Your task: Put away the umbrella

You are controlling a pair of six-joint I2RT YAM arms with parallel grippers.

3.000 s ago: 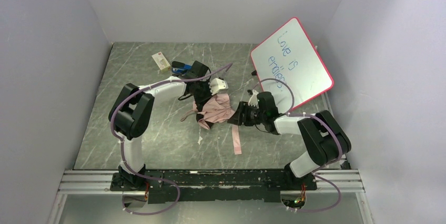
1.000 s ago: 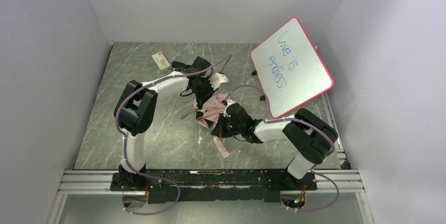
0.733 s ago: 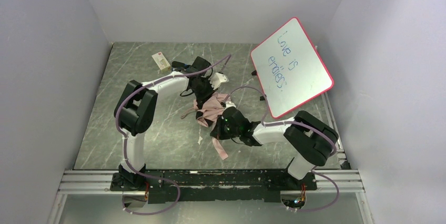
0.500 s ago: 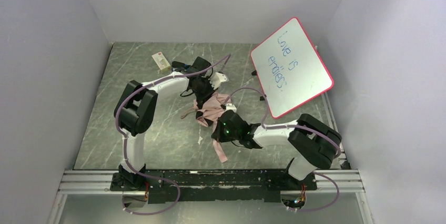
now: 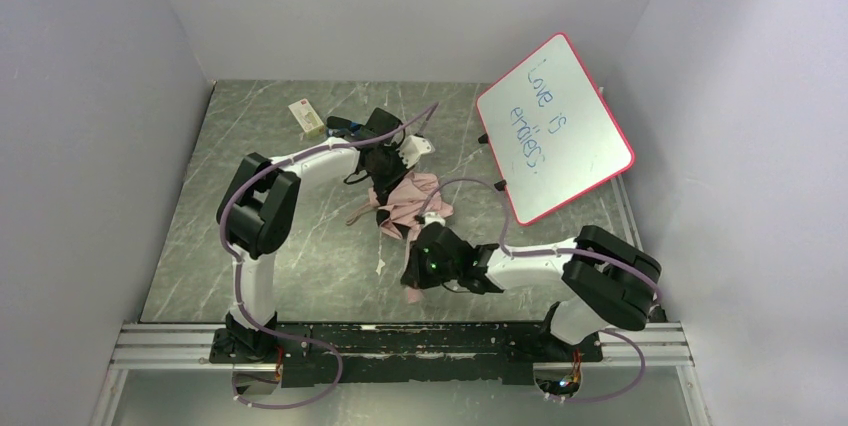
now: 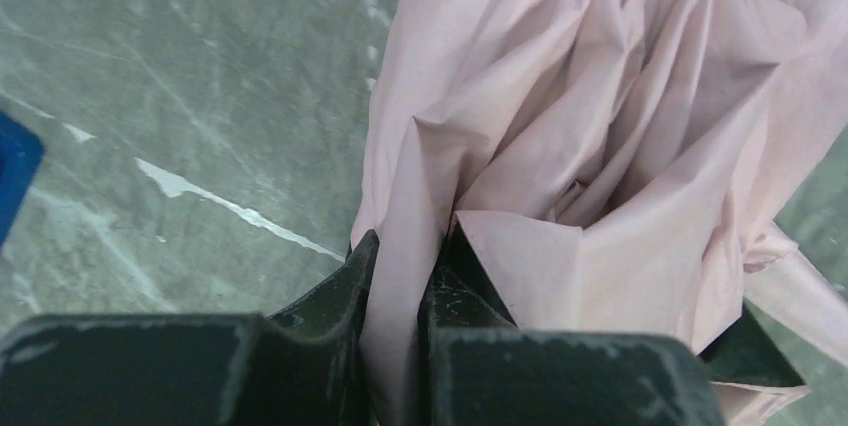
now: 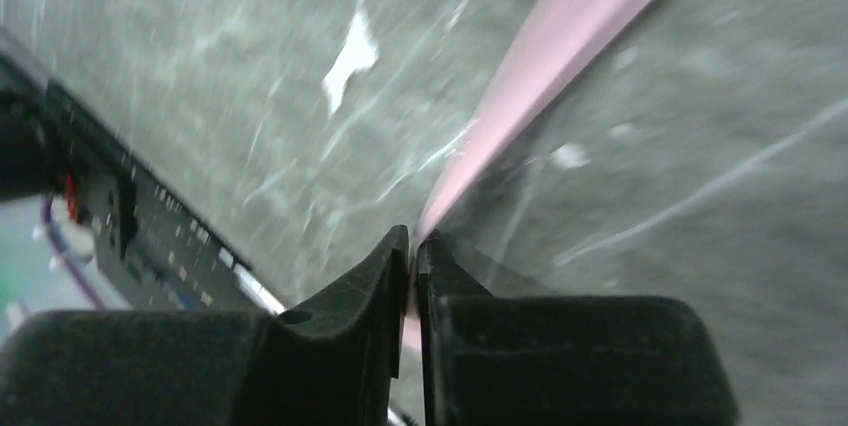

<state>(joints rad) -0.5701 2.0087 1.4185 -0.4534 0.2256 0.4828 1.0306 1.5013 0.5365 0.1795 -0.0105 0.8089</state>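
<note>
The umbrella (image 5: pixel 410 196) lies crumpled mid-table, pale pink fabric with black showing beneath. My left gripper (image 5: pixel 384 172) sits at its far edge; in the left wrist view the gripper (image 6: pixel 405 246) is shut on a fold of the pink fabric (image 6: pixel 580 126). My right gripper (image 5: pixel 416 272) is near the umbrella's front side, low over the table. In the right wrist view this gripper (image 7: pixel 413 237) is shut on the umbrella's flat pink strap (image 7: pixel 560 56), which runs taut away from the jaws. The strap's end (image 5: pixel 411 295) shows under the right gripper. Shaft and handle are hidden.
A pink-framed whiteboard (image 5: pixel 553 126) with blue writing leans at the back right. A small pink-and-cream box (image 5: pixel 306 116) and a blue object (image 5: pixel 341 128) lie at the back left, behind the left gripper. The arms' base rail (image 5: pixel 400 341) runs along the near edge.
My right gripper has moved left and toward the near edge, pulling the pink strap with it. The umbrella fabric has shifted slightly. The left gripper has stayed clamped on the fabric.
</note>
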